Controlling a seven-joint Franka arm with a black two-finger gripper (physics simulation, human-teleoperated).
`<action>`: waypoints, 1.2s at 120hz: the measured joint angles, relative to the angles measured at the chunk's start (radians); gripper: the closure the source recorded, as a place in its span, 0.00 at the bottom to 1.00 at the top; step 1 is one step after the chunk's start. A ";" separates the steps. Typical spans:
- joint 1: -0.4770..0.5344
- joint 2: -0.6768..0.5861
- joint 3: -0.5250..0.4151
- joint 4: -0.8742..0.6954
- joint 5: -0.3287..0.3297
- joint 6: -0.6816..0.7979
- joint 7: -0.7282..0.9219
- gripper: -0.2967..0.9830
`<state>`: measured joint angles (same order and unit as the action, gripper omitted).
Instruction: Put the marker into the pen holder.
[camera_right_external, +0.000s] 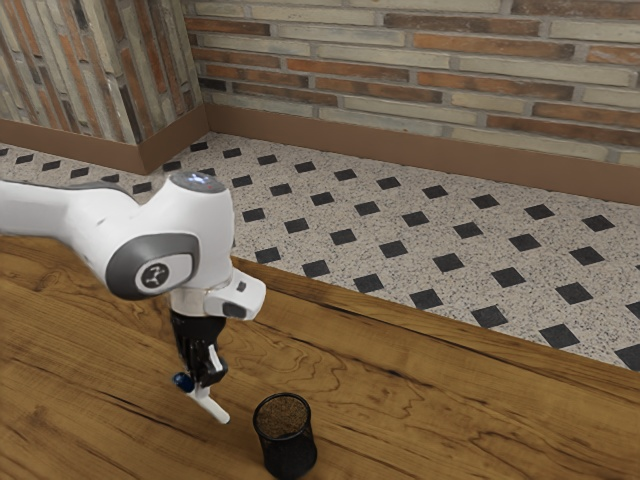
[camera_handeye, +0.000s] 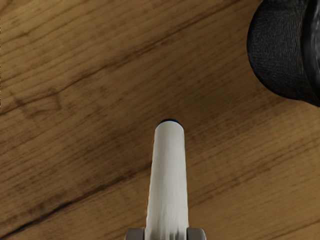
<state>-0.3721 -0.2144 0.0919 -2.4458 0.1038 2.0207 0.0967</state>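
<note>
Gripper (camera_handeye: 166, 234) clamps marker (camera_handeye: 169, 180), which slants down toward exterior view's right; pen holder (camera_right_external: 288, 452) sits near, same side.

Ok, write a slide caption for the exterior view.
White marker, blue at one end, held aslant in the tool beside a black mesh pen holder on a wooden table.

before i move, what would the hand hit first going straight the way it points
Most likely the wooden table, with the low end of the held marker probably touching first. The hand points down, pen holder off to one side; height is unclear.
</note>
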 joint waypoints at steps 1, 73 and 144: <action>0.001 -0.001 -0.001 0.002 0.000 0.000 -0.002 0.80; 0.001 -0.020 -0.227 0.229 0.001 -0.203 -0.147 0.78; -0.038 0.207 -0.256 0.378 -0.009 -0.235 -0.242 0.75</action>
<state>-0.4100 -0.0076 -0.1639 -2.0679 0.0952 1.7861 -0.1451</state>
